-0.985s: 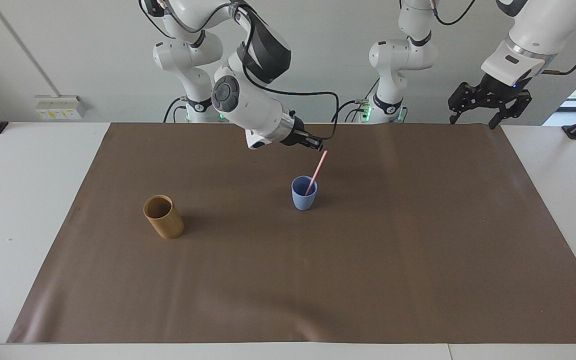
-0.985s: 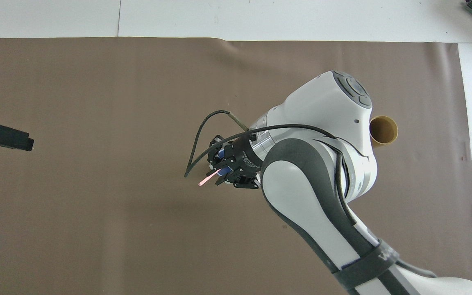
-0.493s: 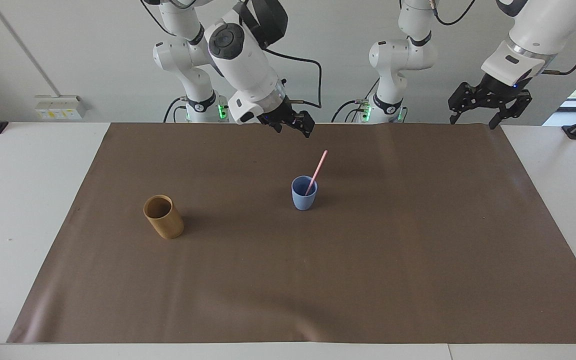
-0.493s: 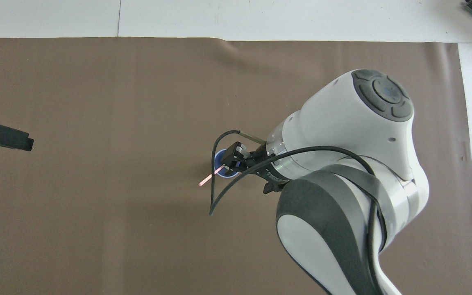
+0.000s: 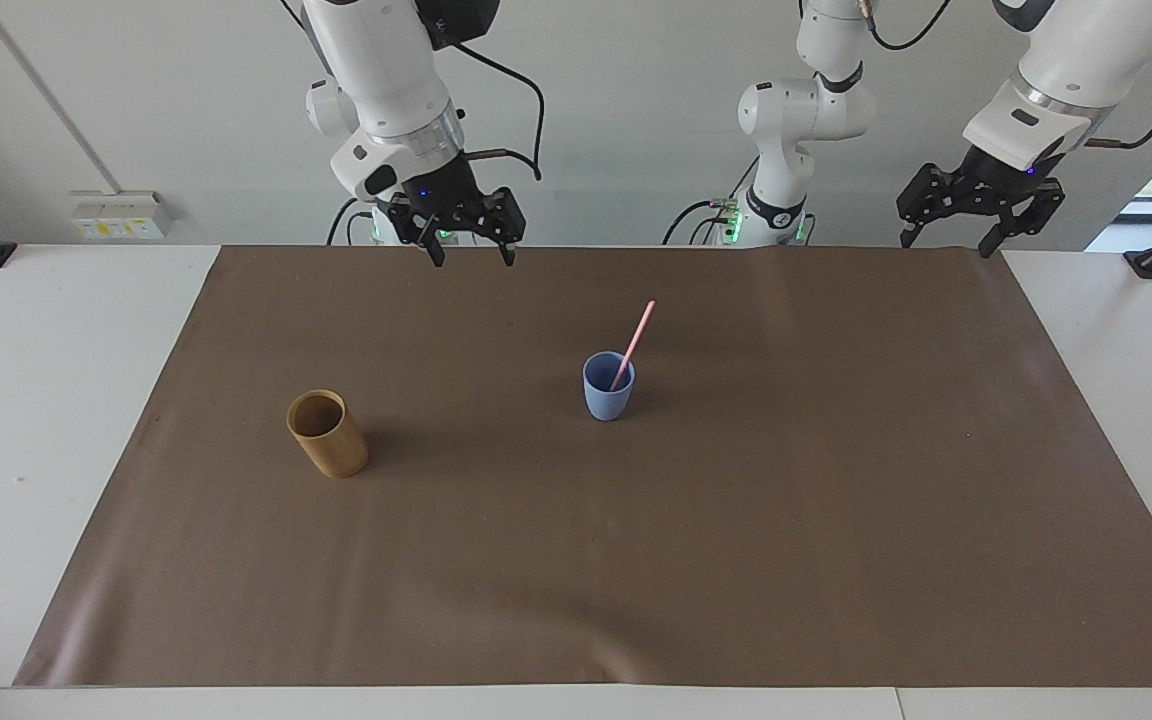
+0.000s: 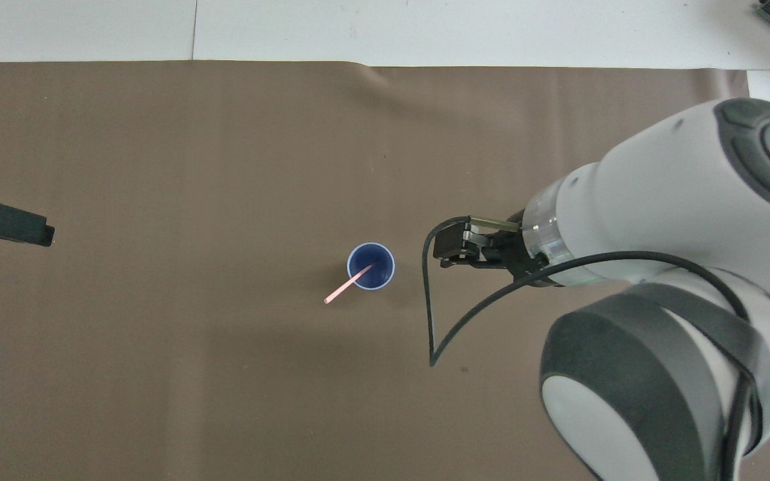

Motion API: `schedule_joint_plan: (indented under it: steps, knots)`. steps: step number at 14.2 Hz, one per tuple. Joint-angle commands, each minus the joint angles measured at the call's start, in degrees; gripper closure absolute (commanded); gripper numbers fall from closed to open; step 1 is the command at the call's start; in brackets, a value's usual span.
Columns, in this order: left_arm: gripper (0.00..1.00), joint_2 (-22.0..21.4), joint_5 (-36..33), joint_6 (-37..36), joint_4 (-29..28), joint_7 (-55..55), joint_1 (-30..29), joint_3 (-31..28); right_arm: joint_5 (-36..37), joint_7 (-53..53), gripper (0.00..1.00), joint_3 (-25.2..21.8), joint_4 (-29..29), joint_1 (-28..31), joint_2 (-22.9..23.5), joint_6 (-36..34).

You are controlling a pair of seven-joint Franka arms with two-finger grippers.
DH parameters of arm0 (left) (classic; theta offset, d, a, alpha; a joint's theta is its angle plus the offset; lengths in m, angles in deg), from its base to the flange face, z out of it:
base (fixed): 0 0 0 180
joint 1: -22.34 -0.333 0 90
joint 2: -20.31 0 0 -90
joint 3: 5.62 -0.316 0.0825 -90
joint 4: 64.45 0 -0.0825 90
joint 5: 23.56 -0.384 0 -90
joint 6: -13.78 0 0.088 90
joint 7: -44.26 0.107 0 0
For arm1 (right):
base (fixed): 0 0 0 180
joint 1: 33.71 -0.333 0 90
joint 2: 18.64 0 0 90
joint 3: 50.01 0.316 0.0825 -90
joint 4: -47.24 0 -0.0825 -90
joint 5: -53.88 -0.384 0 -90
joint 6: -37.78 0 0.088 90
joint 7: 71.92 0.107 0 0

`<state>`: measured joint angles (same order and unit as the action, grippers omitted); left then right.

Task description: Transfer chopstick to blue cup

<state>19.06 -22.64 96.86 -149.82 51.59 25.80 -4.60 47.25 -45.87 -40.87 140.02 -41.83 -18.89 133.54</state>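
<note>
The chopstick [image 5: 634,345] stands in the blue cup [image 5: 608,388], leaning toward the left arm's end, while the empty, spread right gripper [image 5: 469,255] hangs high above the middle of the mat; the left gripper [image 5: 946,240], also spread, waits.

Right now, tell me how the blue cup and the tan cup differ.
The blue cup is light blue and tapers toward its base; the tan cup is brown and cylindrical. The blue cup holds the chopstick, which leans on its rim; the tan cup shows nothing sticking out. The blue cup sits mid-mat; the tan cup sits toward the right arm's end. Both stand upright, handleless, untouched.
</note>
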Motion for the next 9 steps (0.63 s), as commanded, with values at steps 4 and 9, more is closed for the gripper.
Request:
schedule_joint_plan:
  steps: [4,9]
  knots:
    - [0.00,-0.7,-1.6,0.1,-0.1,1.0,-0.3,0.5,6.0,-1.7,0.00,0.2,-0.3,4.0,-1.9,-0.4]
    - [0.00,-0.7,-1.4,0.0,-0.1,0.8,-0.6,0.5,5.9,-10.1,0.00,-5.5,-1.6,6.7,-4.4,-6.0]
